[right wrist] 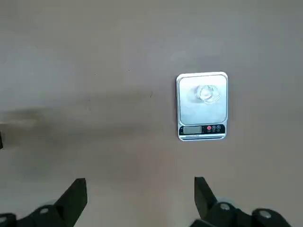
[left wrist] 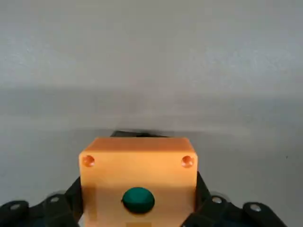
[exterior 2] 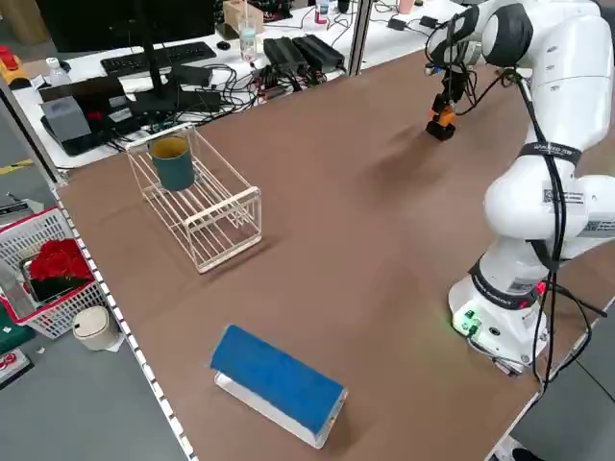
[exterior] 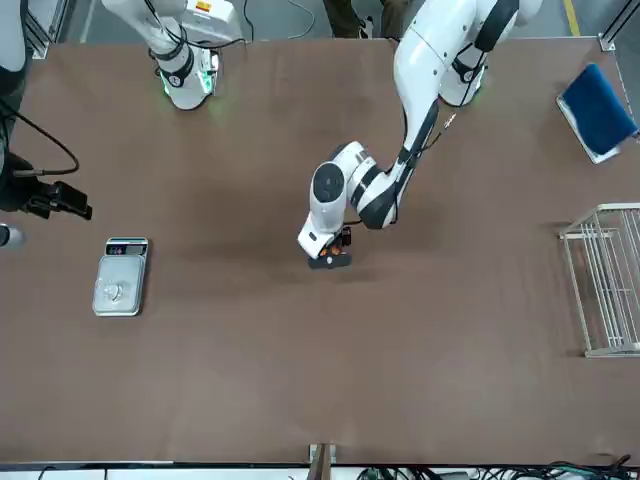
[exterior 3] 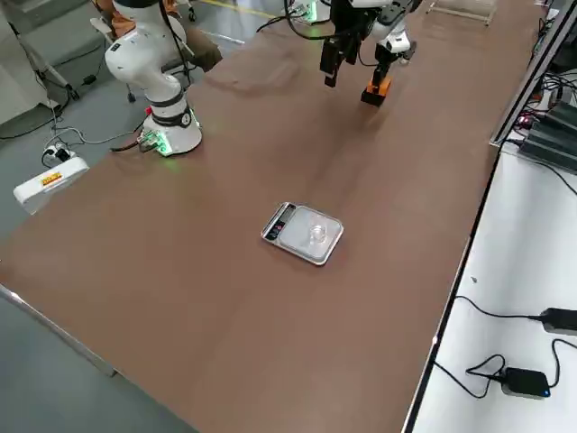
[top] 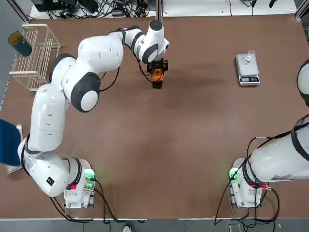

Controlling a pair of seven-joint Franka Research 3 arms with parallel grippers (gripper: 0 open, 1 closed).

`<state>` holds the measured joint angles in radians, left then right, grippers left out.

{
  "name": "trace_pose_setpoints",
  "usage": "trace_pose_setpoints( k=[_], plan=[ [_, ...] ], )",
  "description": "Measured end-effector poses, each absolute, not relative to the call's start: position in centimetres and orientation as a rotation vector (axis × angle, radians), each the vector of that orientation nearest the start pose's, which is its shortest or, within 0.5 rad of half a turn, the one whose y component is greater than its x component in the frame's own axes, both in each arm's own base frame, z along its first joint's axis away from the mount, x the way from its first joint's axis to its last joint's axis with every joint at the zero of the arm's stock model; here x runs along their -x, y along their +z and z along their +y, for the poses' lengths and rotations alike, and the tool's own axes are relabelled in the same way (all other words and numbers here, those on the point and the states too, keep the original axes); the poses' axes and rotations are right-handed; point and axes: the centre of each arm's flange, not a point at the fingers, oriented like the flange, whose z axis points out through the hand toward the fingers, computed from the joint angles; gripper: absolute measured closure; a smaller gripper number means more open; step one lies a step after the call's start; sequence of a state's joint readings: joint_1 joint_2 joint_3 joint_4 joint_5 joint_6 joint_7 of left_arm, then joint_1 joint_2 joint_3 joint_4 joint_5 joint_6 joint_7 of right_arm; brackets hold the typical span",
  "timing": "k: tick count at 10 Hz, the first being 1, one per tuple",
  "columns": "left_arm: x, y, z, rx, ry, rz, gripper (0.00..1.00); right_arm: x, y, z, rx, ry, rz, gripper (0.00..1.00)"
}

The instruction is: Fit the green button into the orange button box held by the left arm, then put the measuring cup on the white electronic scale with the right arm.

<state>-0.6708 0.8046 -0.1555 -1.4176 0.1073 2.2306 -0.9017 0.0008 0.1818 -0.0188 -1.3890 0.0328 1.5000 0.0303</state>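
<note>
1. Brown table (top: 183, 145) filling most of the top view, matte and plain, with both arm bases at its lower edge, green lights lit on each.
2. White wire rack (top: 36, 55) at the upper left of the top view, a dark teal cup (top: 20, 43) at its outer corner; blue-topped pad (exterior 2: 277, 379) low in the left side view, near the table's edge.
3. Beyond the table in the left side view: a bench with keyboard, cables and boxes, plus a red-and-white basket (exterior 2: 43, 274) on the floor at the left edge.
4. Orange button box (top: 157, 75) just above centre in the top view, a bright orange cube with two small holes near its far corners in the left wrist view.
5. Green button (left wrist: 138, 199) seated in the box's top face, its round green cap showing in the left wrist view.
6. Left gripper (top: 158, 72) clamped on the orange button box, dark fingers (left wrist: 71, 198) pressed against both sides.
7. White electronic scale (top: 247, 69) at the upper right of the top view, silver plate with a dark display strip at its near end.
8. Measuring cup (right wrist: 207, 93) standing on the scale's plate, clear and faint, well inside the plate's edges.
9. Right gripper (right wrist: 139, 198) raised above bare table, fingers spread wide, holding nothing, scale ahead of it in the right wrist view.
</note>
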Motion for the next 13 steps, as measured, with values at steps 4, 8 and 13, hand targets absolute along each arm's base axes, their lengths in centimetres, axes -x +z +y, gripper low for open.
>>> trace_pose_setpoints(
  k=[4, 8, 13],
  plan=[
    [-51.1, 22.4, -52.1, 3.172, 0.013, -0.086, 0.14, -60.3, 60.7, -0.2, 3.110, 0.058, 0.061, 0.00],
    [-51.0, 22.3, -52.2, 3.171, 0.014, -0.083, 0.14, -59.6, 62.1, -0.7, 3.113, 0.028, 0.075, 0.00],
    [-51.1, 22.3, -52.2, 3.171, 0.014, -0.067, 0.09, -59.5, 62.0, -1.7, 3.118, 0.033, 0.139, 0.00]
  ],
)
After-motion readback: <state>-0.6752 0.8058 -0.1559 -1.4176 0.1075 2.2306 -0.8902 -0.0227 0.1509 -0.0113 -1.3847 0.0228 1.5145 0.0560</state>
